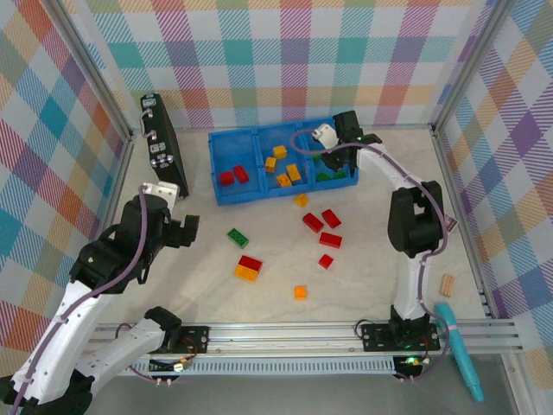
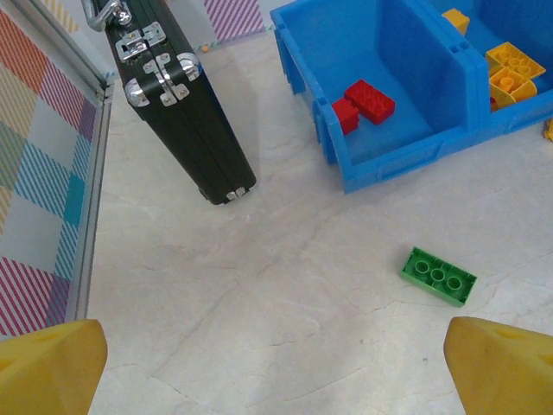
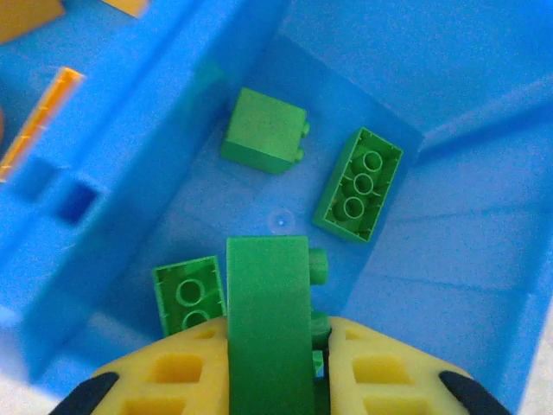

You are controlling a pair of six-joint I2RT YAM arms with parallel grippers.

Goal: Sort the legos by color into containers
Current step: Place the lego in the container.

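While the green brick [image 3: 268, 294] is pinched by the right gripper [image 3: 270, 350] over the greens' compartment [image 3: 441, 259], it's best released low; left gripper [image 2: 276, 380] is spread wide.

Bins [image 1: 226, 192]: bright blue.
Red bricks [image 1: 233, 175], orange-yellow bricks [image 1: 288, 173], green bricks [image 3: 359, 184].
Table [image 1: 363, 285]: pale cream, faintly veined.
Walls [image 1: 285, 52]: pastel plaid in pink, teal, yellow and purple.
Case [image 1: 162, 143]: black, silver clasps.
Wooden block [image 1: 447, 285]: tan.
Pen [image 1: 460, 350]: teal.
Robot arms [image 1: 406, 216]: black and white.
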